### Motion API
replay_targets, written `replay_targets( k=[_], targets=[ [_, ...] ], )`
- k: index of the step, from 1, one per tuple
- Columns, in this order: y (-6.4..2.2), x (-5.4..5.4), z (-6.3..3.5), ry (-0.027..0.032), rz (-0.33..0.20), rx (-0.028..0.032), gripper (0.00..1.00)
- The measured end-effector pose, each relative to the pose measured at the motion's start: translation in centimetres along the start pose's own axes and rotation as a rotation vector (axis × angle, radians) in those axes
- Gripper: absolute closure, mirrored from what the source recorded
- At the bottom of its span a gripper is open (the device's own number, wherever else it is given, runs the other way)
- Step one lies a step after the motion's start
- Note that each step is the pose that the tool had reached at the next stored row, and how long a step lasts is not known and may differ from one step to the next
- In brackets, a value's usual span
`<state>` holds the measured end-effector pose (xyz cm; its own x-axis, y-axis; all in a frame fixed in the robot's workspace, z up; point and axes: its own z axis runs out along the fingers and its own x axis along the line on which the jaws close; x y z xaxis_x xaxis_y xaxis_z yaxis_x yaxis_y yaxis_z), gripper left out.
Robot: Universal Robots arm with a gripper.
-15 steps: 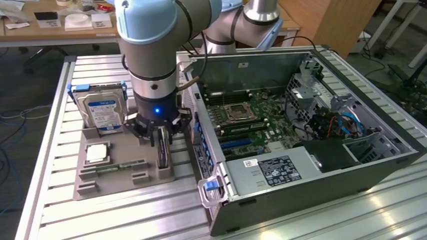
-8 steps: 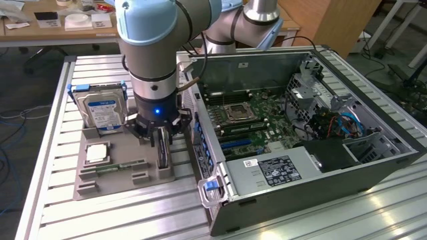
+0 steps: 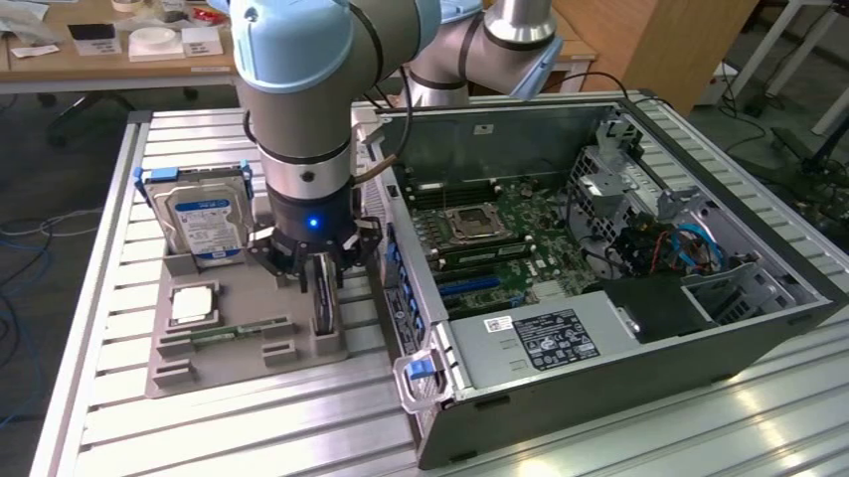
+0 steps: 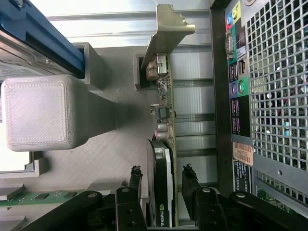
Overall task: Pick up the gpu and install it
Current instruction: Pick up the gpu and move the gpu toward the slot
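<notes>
— Where's the graphics card (image 4: pixel 163 115)?
— Standing on edge in the tray's (image 3: pixel 199 368) slot, beside the computer (image 3: pixel 597 338), so both faces are reachable.
— And the pincer (image 4: pixel 162 172)?
— Spread, straddling it, not squeezing yet.

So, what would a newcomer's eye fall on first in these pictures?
First the big blue-grey arm in the middle of the exterior view, its open gripper straddling the gpu, which stands on edge in a grey tray. Then the open PC case on that view's right, with its motherboard bare.
</notes>
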<state>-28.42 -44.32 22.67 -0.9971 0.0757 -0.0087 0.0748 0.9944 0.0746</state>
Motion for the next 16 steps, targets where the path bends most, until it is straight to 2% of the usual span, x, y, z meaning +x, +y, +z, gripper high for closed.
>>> replay_targets(
  k=[8, 10, 11, 16],
  targets=[
    [0.00, 0.00, 0.00, 0.0000, 0.000, 0.0000, 0.53],
    [0.00, 0.00, 0.00, 0.0000, 0.000, 0.0000, 0.54],
    [0.00, 0.00, 0.00, 0.0000, 0.000, 0.0000, 0.61],
    [0.00, 0.00, 0.00, 0.0000, 0.000, 0.0000, 0.62]
  ],
)
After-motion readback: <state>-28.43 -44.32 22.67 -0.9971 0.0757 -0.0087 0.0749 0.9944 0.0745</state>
